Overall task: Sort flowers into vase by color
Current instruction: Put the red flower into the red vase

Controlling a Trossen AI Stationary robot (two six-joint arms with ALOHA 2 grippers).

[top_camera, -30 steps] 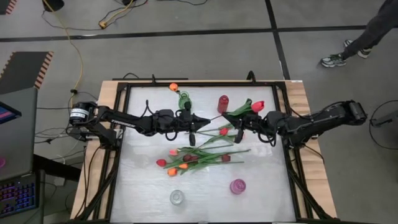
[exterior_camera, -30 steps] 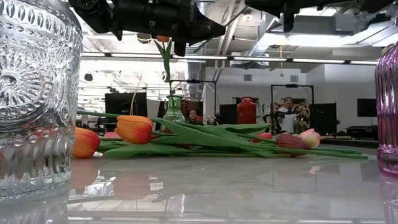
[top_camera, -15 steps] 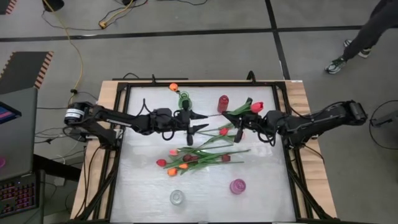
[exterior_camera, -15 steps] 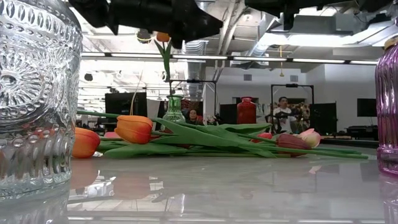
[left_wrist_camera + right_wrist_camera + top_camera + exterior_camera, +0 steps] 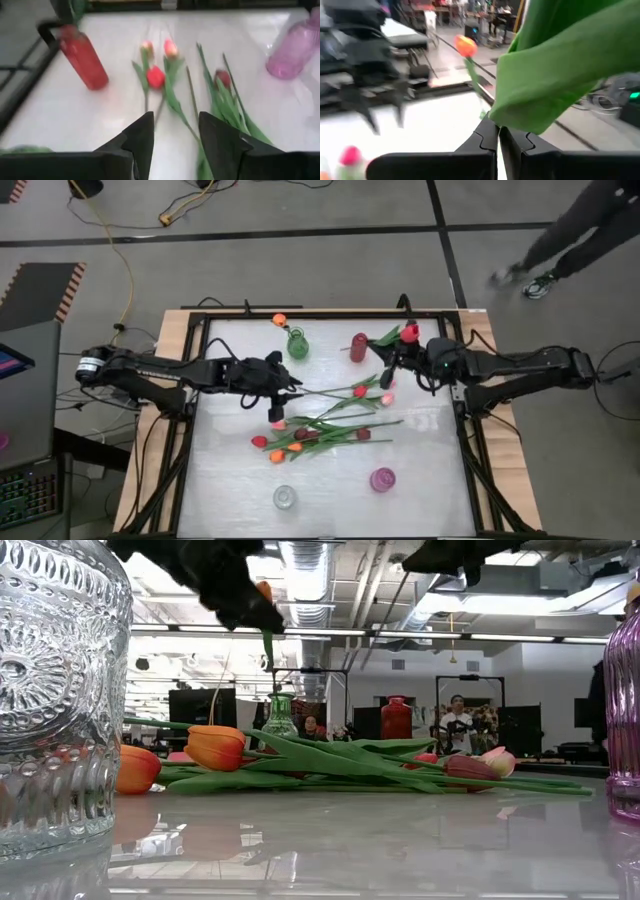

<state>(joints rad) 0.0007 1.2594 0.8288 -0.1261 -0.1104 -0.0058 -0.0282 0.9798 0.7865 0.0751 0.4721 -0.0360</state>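
No readable text, label, brand, number or sign shows in any view

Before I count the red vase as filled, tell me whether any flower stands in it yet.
No: from above, the small red glass vase stands bare, while the right gripper beside it holds the red tulip.

A person's leg (image 5: 580,235) is stepping across the grey floor beyond the table's right corner, the sneaker (image 5: 541,283) lifting. A yellow cable (image 5: 118,255) is trailing over the floor. A keyboard (image 5: 25,496) is glowing at the left. 2 people (image 5: 457,720) are sitting in the room behind.
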